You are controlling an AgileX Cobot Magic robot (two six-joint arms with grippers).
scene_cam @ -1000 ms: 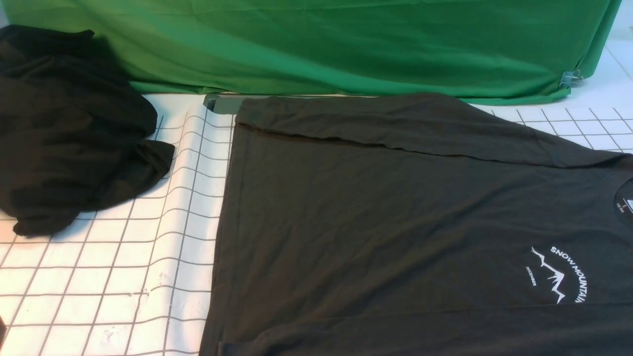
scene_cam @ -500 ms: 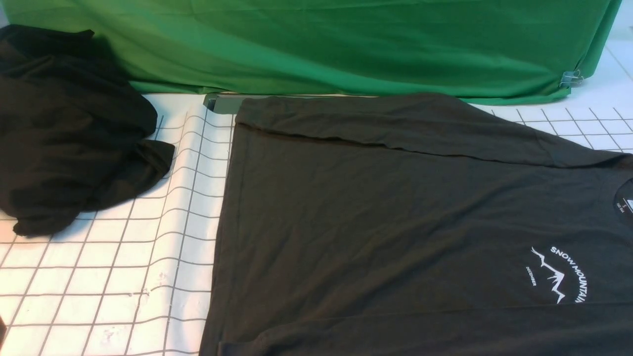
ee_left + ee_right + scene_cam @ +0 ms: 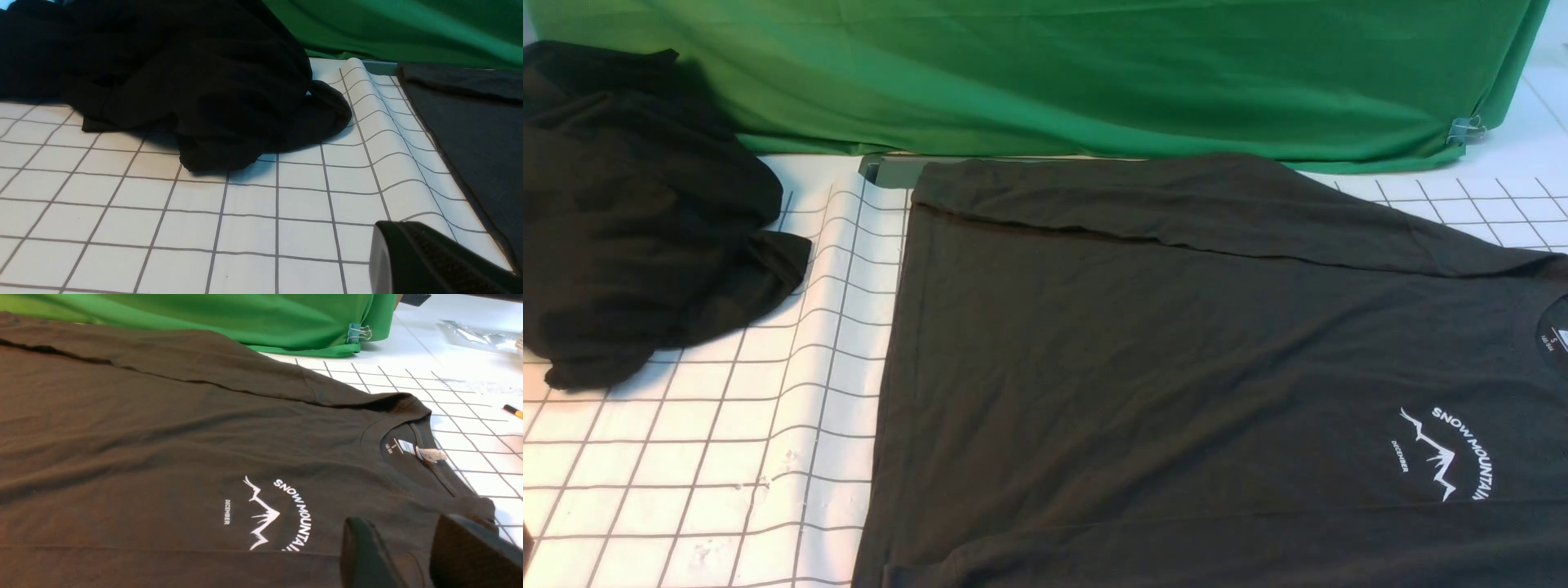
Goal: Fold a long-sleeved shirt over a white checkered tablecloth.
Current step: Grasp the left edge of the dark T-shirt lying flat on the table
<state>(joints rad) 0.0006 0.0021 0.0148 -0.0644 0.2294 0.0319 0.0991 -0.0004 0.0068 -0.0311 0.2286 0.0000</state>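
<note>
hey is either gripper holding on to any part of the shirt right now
No, neither gripper holds anything; the shirt lies spread on the checkered tablecloth.

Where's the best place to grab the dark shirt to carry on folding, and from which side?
I'd pinch the hem of the shirt, coming from the robot's left. That edge lies flat and fairly straight across the checkered tablecloth, so a low approach should reach it, ideally catching both layers.
</note>
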